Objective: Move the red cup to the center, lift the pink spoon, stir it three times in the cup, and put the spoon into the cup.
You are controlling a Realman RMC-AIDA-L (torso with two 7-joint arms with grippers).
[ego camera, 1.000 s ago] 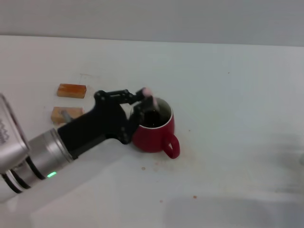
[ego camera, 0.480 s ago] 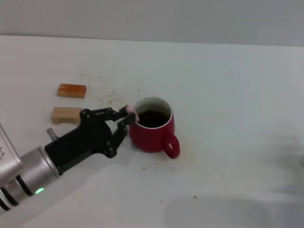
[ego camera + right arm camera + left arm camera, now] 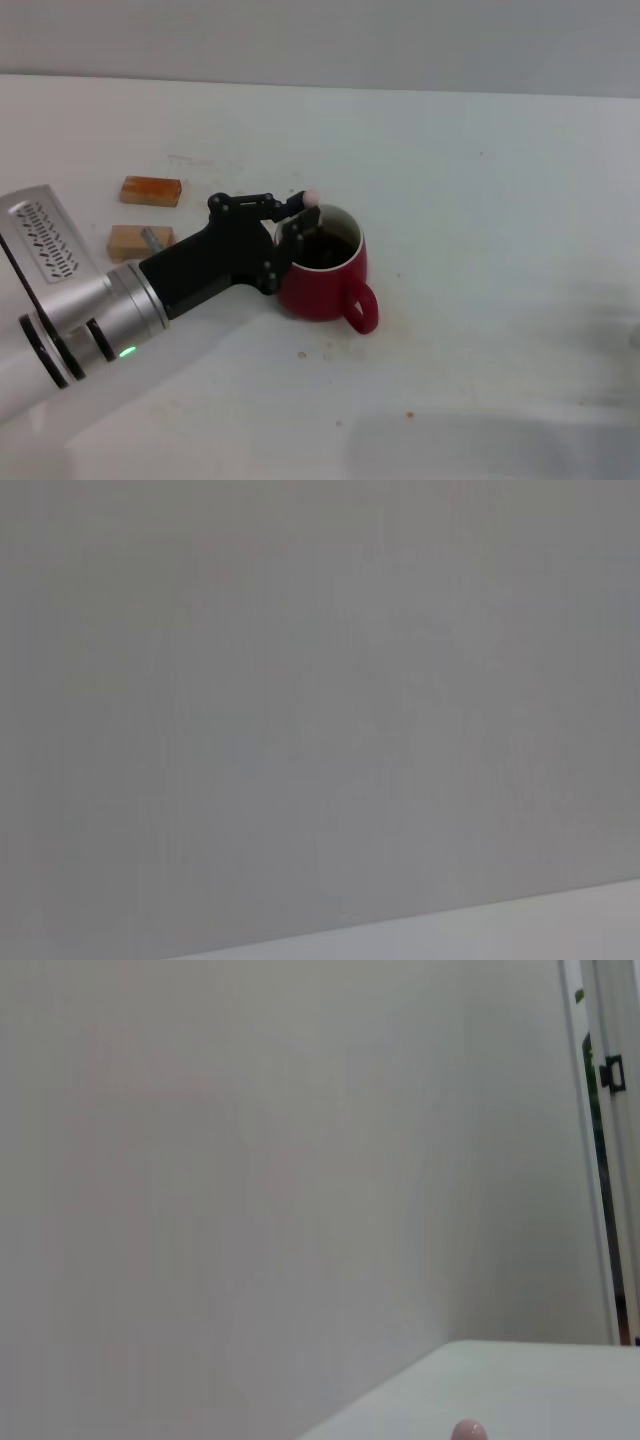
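White surface [image 3: 480,200] carries everything. Left arm reaches in from the robot's left; right arm isn't in the head view.

Red cup [image 3: 325,275] sits near the middle of the surface, upright, handle pointing toward the robot and a bit right, dark liquid inside.

Left gripper [image 3: 298,222] is at the cup's left rim, fingers pinching the pink spoon [image 3: 311,198]. Key relation: the spoon stands steeply, long axis close to vertical, pink handle tip above the fingers, lower end running down into the cup mouth right beside them. The metal end is hidden by the fingers and rim, so I can't tell if it's in the liquid. My read: stirring or release just needs small moves over the opening, no reach.

Two wooden blocks [image 3: 151,190] lie well to the left, clear of the cup.

Views: head view gives the whole layout. Left wrist view shows mostly wall, plus only the spoon's pink tip [image 3: 468,1429]. Right wrist view shows wall and a surface edge, nothing of the task.
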